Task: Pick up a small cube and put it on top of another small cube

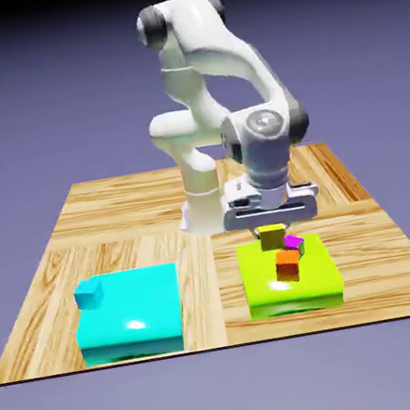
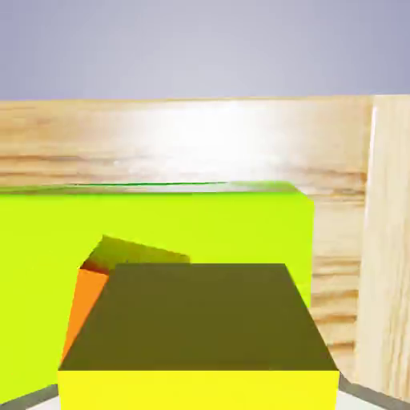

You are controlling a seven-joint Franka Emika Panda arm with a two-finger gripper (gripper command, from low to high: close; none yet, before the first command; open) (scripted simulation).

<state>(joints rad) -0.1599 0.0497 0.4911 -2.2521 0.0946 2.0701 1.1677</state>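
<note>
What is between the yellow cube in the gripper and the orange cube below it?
Nothing: in the exterior view, the small yellow cube, held in the gripper, hangs just above the orange cube, with only the magenta cube beside them.

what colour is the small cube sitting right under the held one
Orange, resting on the lime-green block; clearest in the exterior view.

You're looking at a glossy white Franka Panda arm [image 1: 209, 67] with rounded, bulbous links, dark grey joint caps, a grey-ringed round wrist disc, and a boxy white gripper [image 1: 271, 226] with dark slots.
</note>
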